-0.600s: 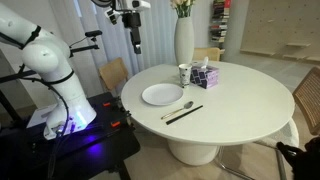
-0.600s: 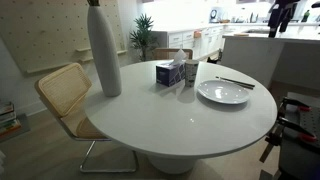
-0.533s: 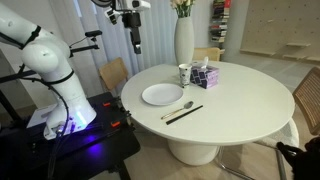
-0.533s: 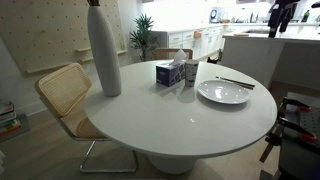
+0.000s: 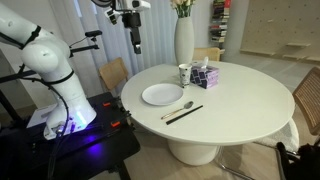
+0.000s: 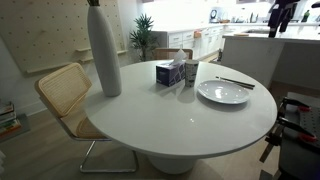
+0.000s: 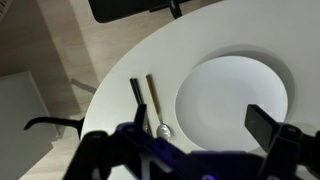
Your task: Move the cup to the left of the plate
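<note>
Item 1, the plate: we are seeing it lying flat and bare on the round white desk. It is showing in both exterior views and in the wrist view.

Item 2, the cup: it is standing upright on the desk, a little apart from the plate's rim, between the plate and the purple box. It is sitting just beside that box; we cannot tell whether the two are touching.

Item 3, the tall white vase: it is standing upright beyond the cup, farther from the plate than the box.

Item 4, the spoon and the dark utensil: they are lying side by side just beside the plate, the spoon being the nearer of the two to its rim.

Item 5, the arm: its base is standing off the desk, well apart from the plate.

Item 6, the jaws: they are hanging high in the air, well apart from the plate and the cup and holding nothing. In the wrist view the two blurred fingers are standing wide apart, one of them overlapping the plate's edge in the picture.

Item 7, the cane-backed chair: it is standing at the desk's edge, well apart from the plate.
</note>
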